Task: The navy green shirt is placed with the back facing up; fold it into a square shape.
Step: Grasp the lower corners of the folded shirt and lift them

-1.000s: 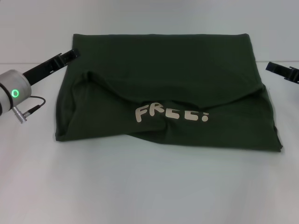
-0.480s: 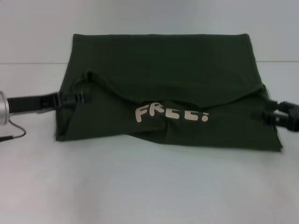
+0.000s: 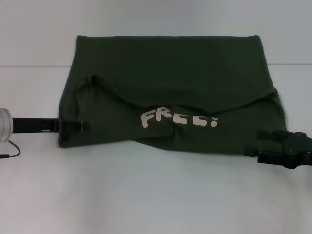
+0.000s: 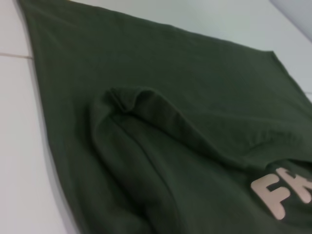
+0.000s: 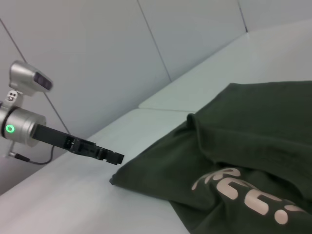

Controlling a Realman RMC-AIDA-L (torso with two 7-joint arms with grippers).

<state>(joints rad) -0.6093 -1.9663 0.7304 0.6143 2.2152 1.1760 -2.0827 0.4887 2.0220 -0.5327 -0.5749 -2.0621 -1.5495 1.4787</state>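
The navy green shirt [image 3: 170,92] lay spread on the white counter [image 3: 146,195] in front of me, already doubled over once — a flap of cloth with the cream lettering [image 3: 179,118] sat turned up along the near half, while the far half showed plain fabric. Its long axis ran side to side across my view, so the two short edges faced my two arms.

My left claw [image 3: 82,126] was at the shirt's left edge near the front corner, its tip reaching in over the hem, with the arm stretched level and pointing inward along the counter. From the right wrist camera that same left claw [image 5: 109,156] showed as a slim black tip just beside the corner of the cloth. I could not tell whether it was spread or closed; the fingers showed edge-on as one dark line.

My right claw [image 3: 256,146] sat at the shirt's near right corner, raised above the counter and pointing inward too, overlapping the hem. Its two black prongs seemed to stand well apart — I judged it fully open with no cloth visibly pinched, though I would not swear to that.

Both arms stood about equally close to their own corners. I judged the coming move to hinge on each claw catching its front corner so the near edge could be carried away from me over the far half.
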